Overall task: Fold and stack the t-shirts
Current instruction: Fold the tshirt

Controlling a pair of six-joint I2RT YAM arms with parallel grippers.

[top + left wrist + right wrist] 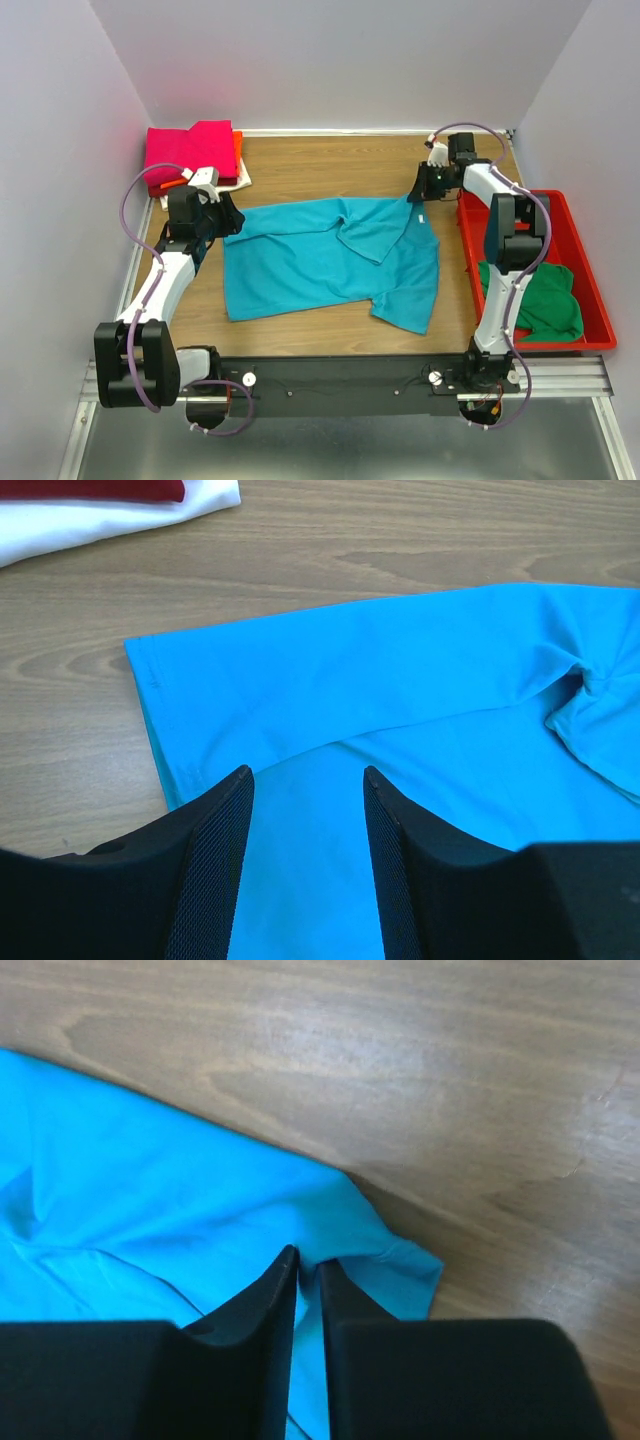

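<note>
A teal t-shirt (pixel 320 265) lies spread and partly folded on the wooden table. My left gripper (pixel 222 215) is open over its far left corner, cloth (pixel 420 680) showing between the fingers (pixel 215 860). My right gripper (pixel 418 190) is shut on the shirt's far right corner (pixel 400 1260), pinching a fold of teal cloth. A small white label (pixel 424 217) shows near that corner. Folded magenta (pixel 190 150), orange (pixel 238 148) and cream (pixel 240 182) shirts are stacked at the far left. A green shirt (pixel 535 295) lies crumpled in the red tray (pixel 590 290).
The red tray stands along the right edge of the table, beside the right arm. The stack's cream and dark red edges show at the top left of the left wrist view (pixel 100 520). Grey walls close in the table on three sides.
</note>
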